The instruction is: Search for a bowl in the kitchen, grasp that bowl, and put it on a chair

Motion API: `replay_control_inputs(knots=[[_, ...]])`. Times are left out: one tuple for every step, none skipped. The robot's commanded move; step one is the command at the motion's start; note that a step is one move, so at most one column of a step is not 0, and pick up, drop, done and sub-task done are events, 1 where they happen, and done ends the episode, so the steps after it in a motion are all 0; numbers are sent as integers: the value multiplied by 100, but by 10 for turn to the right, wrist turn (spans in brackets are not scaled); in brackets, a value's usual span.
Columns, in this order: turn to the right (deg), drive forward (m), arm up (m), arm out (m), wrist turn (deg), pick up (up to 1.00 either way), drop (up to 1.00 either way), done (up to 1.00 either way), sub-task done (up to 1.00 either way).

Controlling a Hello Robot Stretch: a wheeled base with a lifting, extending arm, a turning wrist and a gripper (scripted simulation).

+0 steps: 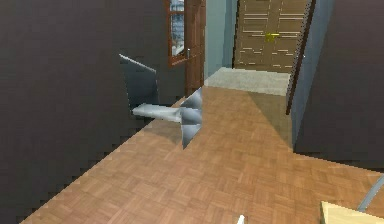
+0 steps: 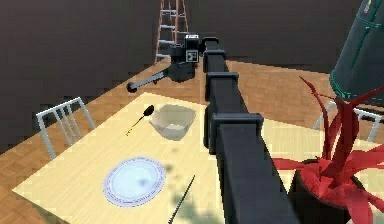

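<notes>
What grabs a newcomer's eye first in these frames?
In the arm side view, the dark arm crosses a pale table, its gripper higher in the picture than a cream bowl. A spiky red plant stands at the right edge, a white plate at lower left.

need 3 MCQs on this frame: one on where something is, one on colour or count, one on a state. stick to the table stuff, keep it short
1. Where does the bowl stand?
A. on a counter
B. on a shelf
C. on the table, farther up the arm side view than the plate

2. What colour are the leaves of the plant?
A. red
B. green
C. yellow

3. How does the bowl stand?
A. upside down
B. upright, mouth up
C. tipped on its side

Answers:
1 C: pale tabletop shows all around its base.
2 A: the spiky leaves are plainly red.
3 B: its hollow inside faces up.
</notes>
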Motion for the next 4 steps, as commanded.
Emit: replay_control_inputs(knots=[[0,0,0,0,360,0,0,0,0],[0,0,-24,0,0,0,0,0,0],[0,0,0,0,0,100,0,0,0],[0,0,10,0,0,0,0,0,0]])
